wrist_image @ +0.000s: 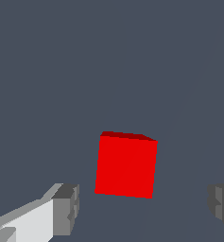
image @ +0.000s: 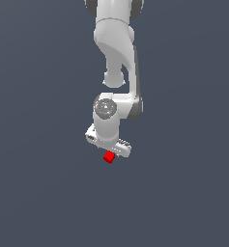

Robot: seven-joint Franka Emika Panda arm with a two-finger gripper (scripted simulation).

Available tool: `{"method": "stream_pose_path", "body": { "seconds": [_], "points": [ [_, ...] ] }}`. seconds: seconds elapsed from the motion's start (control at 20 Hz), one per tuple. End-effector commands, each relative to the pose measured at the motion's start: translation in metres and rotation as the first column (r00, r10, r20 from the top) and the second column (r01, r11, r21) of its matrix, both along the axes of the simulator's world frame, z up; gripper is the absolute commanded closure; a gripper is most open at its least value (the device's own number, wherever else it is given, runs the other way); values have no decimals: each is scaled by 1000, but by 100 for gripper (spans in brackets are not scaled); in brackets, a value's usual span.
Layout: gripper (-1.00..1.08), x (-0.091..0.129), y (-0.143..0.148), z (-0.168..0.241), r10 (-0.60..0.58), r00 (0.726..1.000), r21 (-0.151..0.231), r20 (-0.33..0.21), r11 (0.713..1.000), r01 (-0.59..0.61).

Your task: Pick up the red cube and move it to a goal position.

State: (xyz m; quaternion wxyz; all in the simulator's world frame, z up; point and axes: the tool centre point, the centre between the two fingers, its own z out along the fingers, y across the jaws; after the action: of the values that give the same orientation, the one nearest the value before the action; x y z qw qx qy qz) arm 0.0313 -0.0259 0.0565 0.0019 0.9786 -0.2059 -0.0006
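White and glossy, one jointed robot arm (image: 117, 58) reaches down the exterior view over a plain slate-grey surface (image: 34, 193). Its single white gripper (image: 109, 144) sits directly above one tiny bright red cube (image: 108, 157), which shows just under the gripper's lower edge.

Wrist view: the same one red cube (wrist_image: 126, 165) lies on the grey surface (wrist_image: 61, 71), between two grey fingertips (wrist_image: 66, 209), touching neither. The jaws stand spread wide, a clear gap on each side of the cube; nothing is held.
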Motion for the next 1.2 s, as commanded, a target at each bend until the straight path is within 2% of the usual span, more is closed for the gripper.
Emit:
{"method": "stream_pose_path", "body": {
  "seconds": [0.0, 0.55, 0.6, 1.15],
  "points": [
    [-92, 6, 1, -13, -36, 999, 1, 2, 999, 36],
    [-92, 17, 3, -37, -96, 995, 3, 2, 995, 96],
    [108, 17, 3, -37, -96, 995, 3, 2, 995, 96],
    [108, 17, 4, -37, -96, 995, 4, 2, 995, 96]
  ]
}}
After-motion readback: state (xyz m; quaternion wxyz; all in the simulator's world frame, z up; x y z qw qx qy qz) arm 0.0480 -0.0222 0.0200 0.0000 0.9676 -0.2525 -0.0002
